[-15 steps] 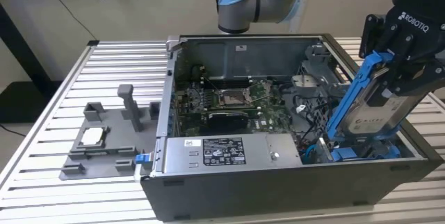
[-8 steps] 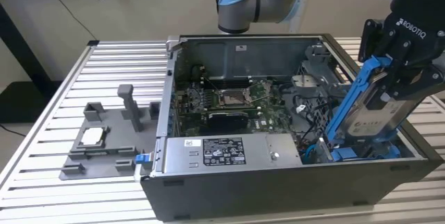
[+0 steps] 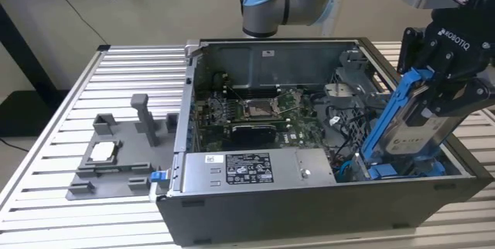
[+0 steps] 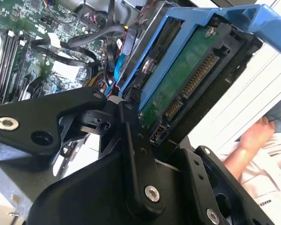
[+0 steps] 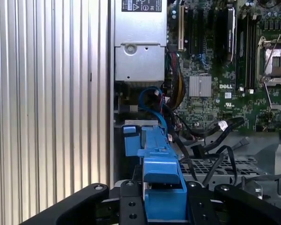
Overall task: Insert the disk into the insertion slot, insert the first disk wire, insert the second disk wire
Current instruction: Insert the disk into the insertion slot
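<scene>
First step in hand. In the exterior view, the open case (image 3: 309,214) has the disk (image 3: 415,138) at its 4 o'clock corner. The disk is tilted, its top leaning toward 1 o'clock, and the gripper (image 3: 448,101) is clamped on it. Its lower end meets the slot (image 3: 390,172). Seating it likely calls for squaring up, then pressing down. The case wall hides how deep it sits. In the second wrist view, its connector (image 4: 189,86) is bare.

You've got the disk (image 3: 421,136) at the exterior view's right, tilted in the gripper (image 3: 450,101) over the insertion slot (image 3: 402,171); the power supply (image 3: 247,168) sits lower centre.
</scene>
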You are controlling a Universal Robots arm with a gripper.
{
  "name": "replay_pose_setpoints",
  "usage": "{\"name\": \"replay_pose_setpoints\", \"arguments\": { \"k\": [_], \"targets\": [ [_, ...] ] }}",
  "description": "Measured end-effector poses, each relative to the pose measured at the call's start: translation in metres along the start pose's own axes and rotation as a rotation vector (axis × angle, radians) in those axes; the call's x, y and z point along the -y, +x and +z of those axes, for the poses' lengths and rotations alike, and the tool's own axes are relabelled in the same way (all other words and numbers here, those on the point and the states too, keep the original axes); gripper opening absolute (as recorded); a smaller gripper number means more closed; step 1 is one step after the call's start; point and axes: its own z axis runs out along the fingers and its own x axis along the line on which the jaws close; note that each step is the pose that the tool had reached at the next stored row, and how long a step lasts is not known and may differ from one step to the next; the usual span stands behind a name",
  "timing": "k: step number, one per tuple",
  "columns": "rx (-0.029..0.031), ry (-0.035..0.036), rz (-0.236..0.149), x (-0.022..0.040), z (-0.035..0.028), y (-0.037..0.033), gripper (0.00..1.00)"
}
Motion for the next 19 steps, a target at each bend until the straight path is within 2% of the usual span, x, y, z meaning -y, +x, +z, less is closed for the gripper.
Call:
{"name": "replay_pose_setpoints", "arguments": {
  "k": [4,19],
  "targets": [
    [0.0016,0.0001,0.0,0.0011,0.0049,0.0,0.33],
    [0.0032,0.0,0.0,0.0027,0.0319,-0.0002,0.33]
  ]
}}
